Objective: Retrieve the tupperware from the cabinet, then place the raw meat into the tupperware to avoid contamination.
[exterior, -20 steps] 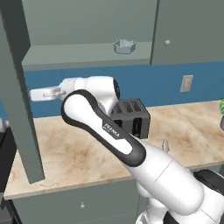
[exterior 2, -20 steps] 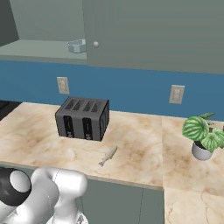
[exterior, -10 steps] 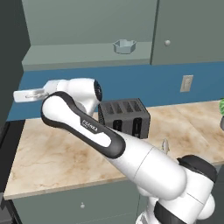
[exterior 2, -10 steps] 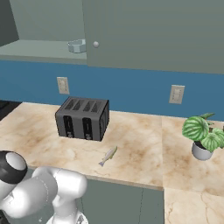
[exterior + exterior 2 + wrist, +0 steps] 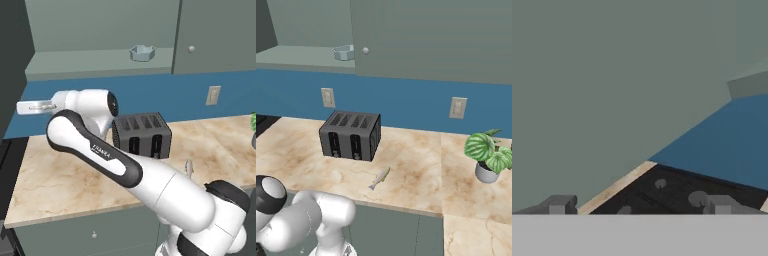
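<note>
Pale blue-grey tupperware point(image 5: 142, 52) sat on the open cabinet point(image 5: 100, 55) shelf, up and right of the gripper point(image 5: 22, 107).
The gripper pointed left, away from it, below shelf level, jaws wide and empty; the fish point(image 5: 379, 177) lay on the counter point(image 5: 416, 170) by the toaster point(image 5: 351, 135).

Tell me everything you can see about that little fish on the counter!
The raw meat is a tiny, slim, silvery-grey whole fish with a small tail fin. It lies flat and slanted on the beige marbled counter, out in front of the dark toaster and apart from it. Nothing touches it but the counter. It looks smooth and a bit shiny.
</note>
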Available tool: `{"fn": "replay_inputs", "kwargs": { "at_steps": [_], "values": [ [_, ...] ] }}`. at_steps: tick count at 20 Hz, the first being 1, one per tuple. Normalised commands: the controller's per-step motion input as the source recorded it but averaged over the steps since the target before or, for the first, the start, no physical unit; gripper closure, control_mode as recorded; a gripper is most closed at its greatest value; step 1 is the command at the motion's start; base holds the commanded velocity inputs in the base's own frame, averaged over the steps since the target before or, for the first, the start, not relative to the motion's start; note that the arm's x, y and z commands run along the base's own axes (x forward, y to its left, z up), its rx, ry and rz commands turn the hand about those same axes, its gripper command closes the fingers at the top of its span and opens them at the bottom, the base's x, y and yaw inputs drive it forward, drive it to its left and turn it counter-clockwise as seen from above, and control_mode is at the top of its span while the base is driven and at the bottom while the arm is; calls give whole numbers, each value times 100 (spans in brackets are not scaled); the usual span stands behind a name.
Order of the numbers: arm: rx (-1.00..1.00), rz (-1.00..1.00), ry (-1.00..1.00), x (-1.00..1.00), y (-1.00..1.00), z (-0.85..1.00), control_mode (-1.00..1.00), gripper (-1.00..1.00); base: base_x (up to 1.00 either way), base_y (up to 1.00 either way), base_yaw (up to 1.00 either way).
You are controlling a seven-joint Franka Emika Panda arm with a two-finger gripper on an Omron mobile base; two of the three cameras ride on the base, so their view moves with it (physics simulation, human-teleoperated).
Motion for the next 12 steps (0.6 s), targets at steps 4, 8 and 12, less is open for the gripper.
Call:
{"fn": "replay_inputs", "kwargs": {
  "at_steps": [4, 8, 12],
  "values": [
    [0, -11, 3, -25, -40, 17, -100, -100, 0, 0, 0],
    [0, -12, 3, -28, -48, 17, -100, -100, 0, 0, 0],
    [0, -13, 6, -31, -51, 17, -100, -100, 0, 0, 0]
  ]
}}
